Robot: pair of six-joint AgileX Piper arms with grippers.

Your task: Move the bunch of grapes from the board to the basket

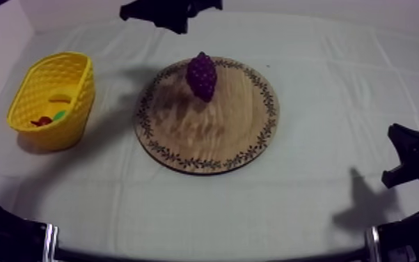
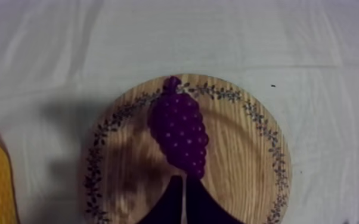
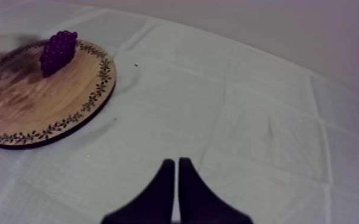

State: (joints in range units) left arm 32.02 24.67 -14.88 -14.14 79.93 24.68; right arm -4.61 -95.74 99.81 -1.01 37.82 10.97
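Now left gripper (image 2: 184,177) clenched empty beside bunch of grapes (image 2: 179,128) on wooden board (image 2: 241,155); right gripper (image 3: 176,162) likewise, over cloth (image 3: 247,119).

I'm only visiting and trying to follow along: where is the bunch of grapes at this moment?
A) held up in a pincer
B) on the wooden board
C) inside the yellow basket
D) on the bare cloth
B: the bunch of grapes lies on the wooden board near its rim. The left pincer hangs shut just short of it, and the yellow basket stands apart.
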